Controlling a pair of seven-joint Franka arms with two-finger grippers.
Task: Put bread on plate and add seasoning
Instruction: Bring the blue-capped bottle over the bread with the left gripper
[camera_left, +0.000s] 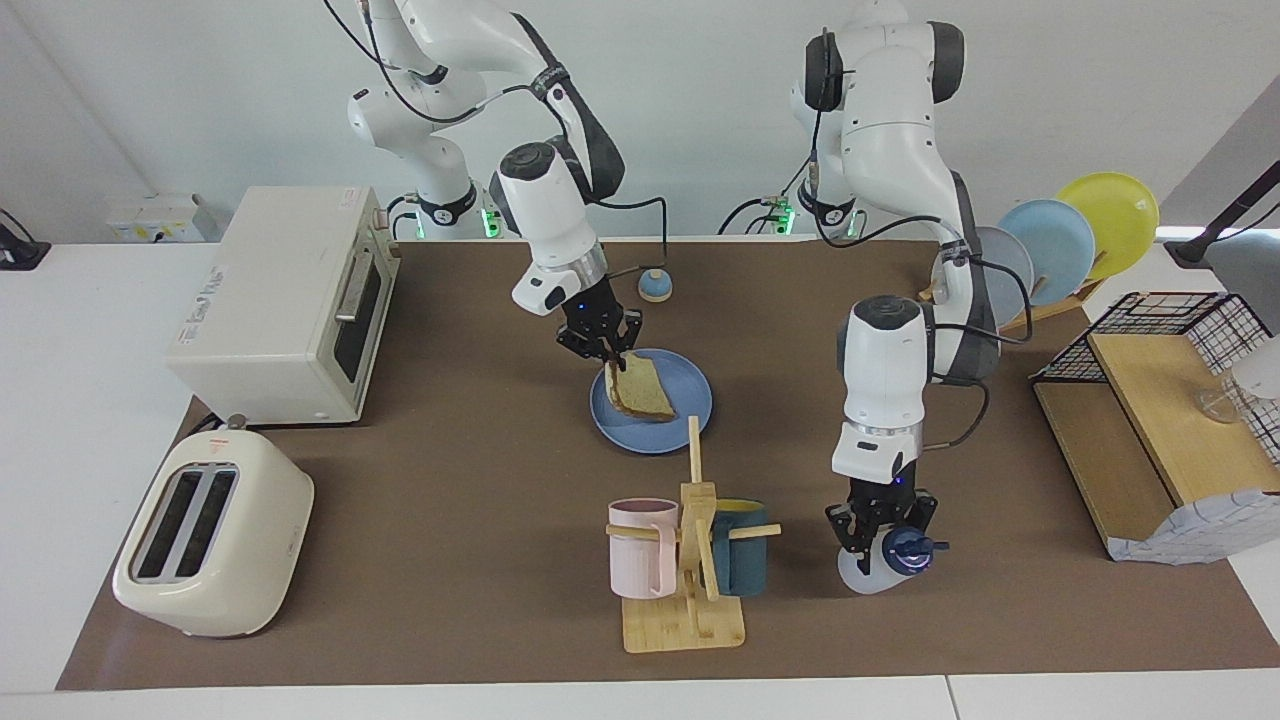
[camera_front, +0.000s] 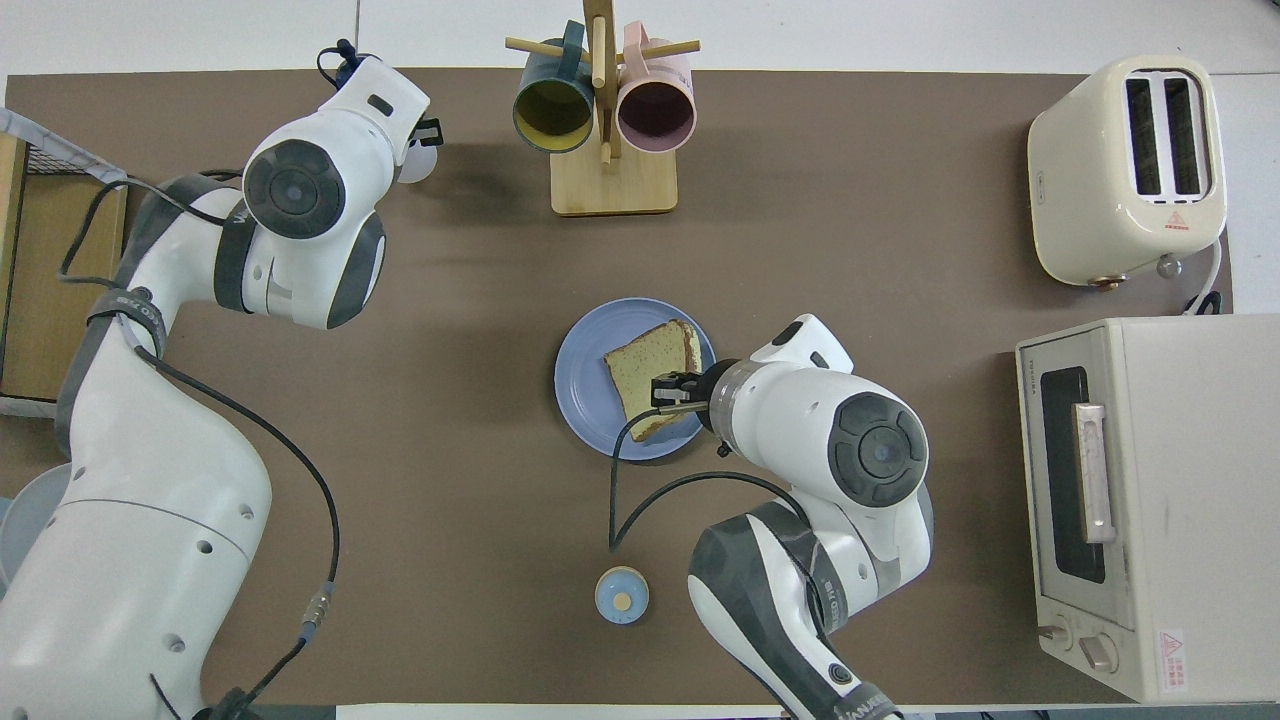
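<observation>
The bread (camera_left: 645, 392) is a square slice that leans on the blue plate (camera_left: 690, 428) in the middle of the table, with its edge nearer to the robots raised. My right gripper (camera_left: 606, 352) is shut on that raised edge; it also shows in the overhead view (camera_front: 672, 390), over the plate (camera_front: 585, 400) and the bread (camera_front: 645, 370). My left gripper (camera_left: 885, 528) is shut on the seasoning bottle (camera_left: 868, 576) beside the mug tree. The bottle is tilted, with its navy cap (camera_left: 906, 548) pointing away from the robots. In the overhead view the arm hides most of the bottle.
A wooden mug tree (camera_left: 690, 600) with a pink and a teal mug stands farther from the robots than the plate. A toaster (camera_left: 215, 530) and an oven (camera_left: 290, 300) stand at the right arm's end. A blue-domed knob (camera_left: 655, 285), a plate rack (camera_left: 1060, 245) and a wire shelf (camera_left: 1160, 400) are also there.
</observation>
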